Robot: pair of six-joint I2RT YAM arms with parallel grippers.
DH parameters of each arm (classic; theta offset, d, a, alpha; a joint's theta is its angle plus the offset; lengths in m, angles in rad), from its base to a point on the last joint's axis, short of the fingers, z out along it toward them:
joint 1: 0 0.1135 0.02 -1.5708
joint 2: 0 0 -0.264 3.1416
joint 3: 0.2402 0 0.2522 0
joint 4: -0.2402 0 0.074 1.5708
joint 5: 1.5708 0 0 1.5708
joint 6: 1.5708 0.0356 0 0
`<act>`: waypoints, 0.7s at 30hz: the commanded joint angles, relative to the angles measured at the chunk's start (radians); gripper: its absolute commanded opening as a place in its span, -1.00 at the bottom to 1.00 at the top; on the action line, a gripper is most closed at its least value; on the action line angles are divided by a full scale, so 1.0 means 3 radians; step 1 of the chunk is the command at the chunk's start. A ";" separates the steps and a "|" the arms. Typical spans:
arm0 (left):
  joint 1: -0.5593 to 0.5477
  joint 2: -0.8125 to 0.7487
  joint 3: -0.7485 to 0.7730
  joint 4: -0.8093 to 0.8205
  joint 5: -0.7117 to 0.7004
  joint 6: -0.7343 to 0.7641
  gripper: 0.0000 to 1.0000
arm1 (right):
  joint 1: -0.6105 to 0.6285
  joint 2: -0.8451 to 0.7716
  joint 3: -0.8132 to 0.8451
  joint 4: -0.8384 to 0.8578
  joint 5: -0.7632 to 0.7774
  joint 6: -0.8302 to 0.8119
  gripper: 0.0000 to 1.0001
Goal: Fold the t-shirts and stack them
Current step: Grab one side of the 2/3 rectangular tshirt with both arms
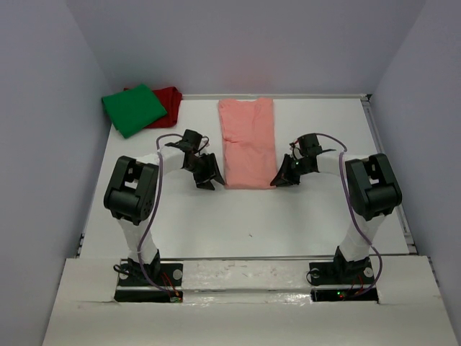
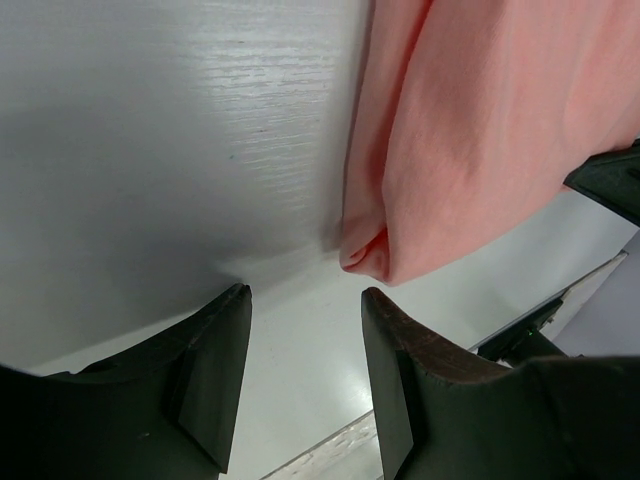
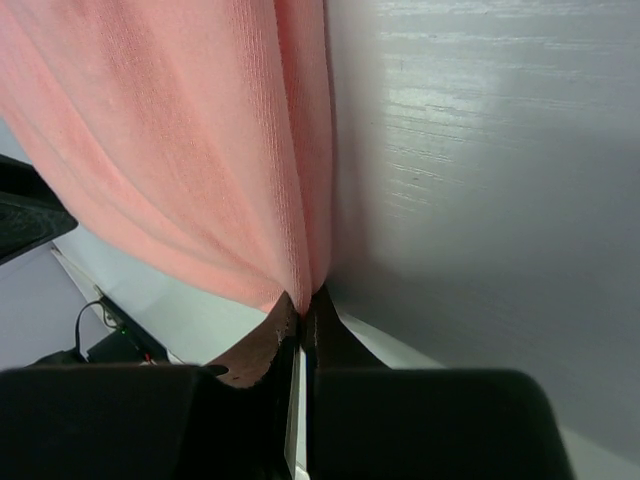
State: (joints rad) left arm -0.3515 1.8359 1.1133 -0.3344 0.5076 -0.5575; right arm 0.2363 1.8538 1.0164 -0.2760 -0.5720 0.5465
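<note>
Top view: the green tee (image 1: 134,109) is lying folded over the dark red tee (image 1: 170,96) at 10 o'clock, seemingly done. The salmon-pink tee (image 1: 247,142) is lying at 12 as a long strip on the surface (image 1: 245,223), awaiting crosswise folding and stacking.

Left wrist: the left hand (image 2: 305,300) is standing apart and empty, with the tee's corner at 1 o'clock.

Right wrist: the right hand (image 3: 300,305) is pinching its hem.

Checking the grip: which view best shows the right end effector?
Right wrist: the right end effector is shut on the salmon-pink t-shirt. Top external shows it small at the shirt's corner; left wrist catches only a dark sliver.
</note>
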 commanded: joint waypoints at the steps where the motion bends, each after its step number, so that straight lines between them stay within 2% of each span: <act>1: -0.0035 0.0057 0.0165 0.0030 0.0077 0.0038 0.15 | -0.0011 0.0095 0.0033 -0.0052 0.0097 -0.0073 -1.00; 21: -0.0209 0.0180 0.0282 0.0209 0.0113 -0.0151 0.14 | -0.0011 0.0228 0.0135 -0.0036 -0.0001 -0.0047 -1.00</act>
State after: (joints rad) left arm -0.3969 1.8786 1.1755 -0.2760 0.5186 -0.5961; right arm 0.2348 1.8919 1.0409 -0.2760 -0.6056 0.5472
